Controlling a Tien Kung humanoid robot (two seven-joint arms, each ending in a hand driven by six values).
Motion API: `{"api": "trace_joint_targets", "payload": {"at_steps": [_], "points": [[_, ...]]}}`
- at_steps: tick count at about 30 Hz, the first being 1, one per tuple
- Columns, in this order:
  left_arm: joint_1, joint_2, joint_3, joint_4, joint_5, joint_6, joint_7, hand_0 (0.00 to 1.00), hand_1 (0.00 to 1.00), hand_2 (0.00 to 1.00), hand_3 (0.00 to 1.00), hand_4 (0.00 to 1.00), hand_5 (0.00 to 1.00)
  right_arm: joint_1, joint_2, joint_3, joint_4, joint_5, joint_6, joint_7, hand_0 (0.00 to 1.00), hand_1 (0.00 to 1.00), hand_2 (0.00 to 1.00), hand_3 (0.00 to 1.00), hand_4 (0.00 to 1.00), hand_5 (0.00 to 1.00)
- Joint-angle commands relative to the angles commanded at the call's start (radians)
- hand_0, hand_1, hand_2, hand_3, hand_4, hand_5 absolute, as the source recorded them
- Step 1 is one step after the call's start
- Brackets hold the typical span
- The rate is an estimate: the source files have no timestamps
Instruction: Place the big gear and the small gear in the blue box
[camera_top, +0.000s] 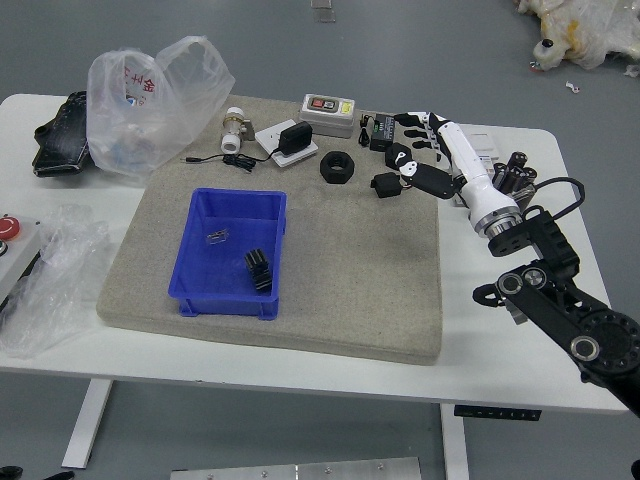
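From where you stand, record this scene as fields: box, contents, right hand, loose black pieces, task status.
box: open blue plastic box, on the grey mat
contents: ribbed black piece; small greyish piece
right hand: white-and-black, open, beside the mat's upper right part, holding nothing
loose black pieces: thick ring; small blocky piece
task status: ring outside the box; which pieces are the gears, cannot tell
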Motion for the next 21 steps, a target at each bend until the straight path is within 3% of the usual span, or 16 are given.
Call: {"api": "trace_joint_targets", "payload": {"at_steps": [2, 19, 20, 21], "points": [[-0.003, 0.001, 0.0, 0.001, 0.002, 0.0, -0.001, 0.612, 0.582, 0.525, 0.63, 0.681, 0.548, 0.002, -0.003, 0.006, 0.001, 0.002, 0.001, 0.0, 0.733, 0.803, 0.782, 0.748, 0.543, 0.229], [-0.022, 0.013, 0.034, 0.011, -0.04, 0.009, -0.027, 0.612, 0.584, 0.525, 0.633, 0.693, 0.528, -0.057, -0.033, 0.105, 0.045, 0.029, 0.004, 0.021, 0.731, 0.796, 0.769, 0.74, 0.55, 0.248], [-0.023, 0.014, 0.038, 0.012, -0.046, 0.01, -0.029, 0.612, 0.584, 0.526, 0.633, 0.698, 0.519, -0.063, -0.034, 0.111, 0.045, 0.037, 0.004, 0.025, 0.681, 0.697, 0.712, 0.729, 0.55, 0.25], [-0.023, 0.015, 0.043, 0.013, -0.052, 0.01, -0.032, 0.612, 0.584, 0.526, 0.633, 0.698, 0.519, -0.071, -0.035, 0.118, 0.045, 0.044, 0.002, 0.03, 0.681, 0.697, 0.712, 0.729, 0.55, 0.25]]}}
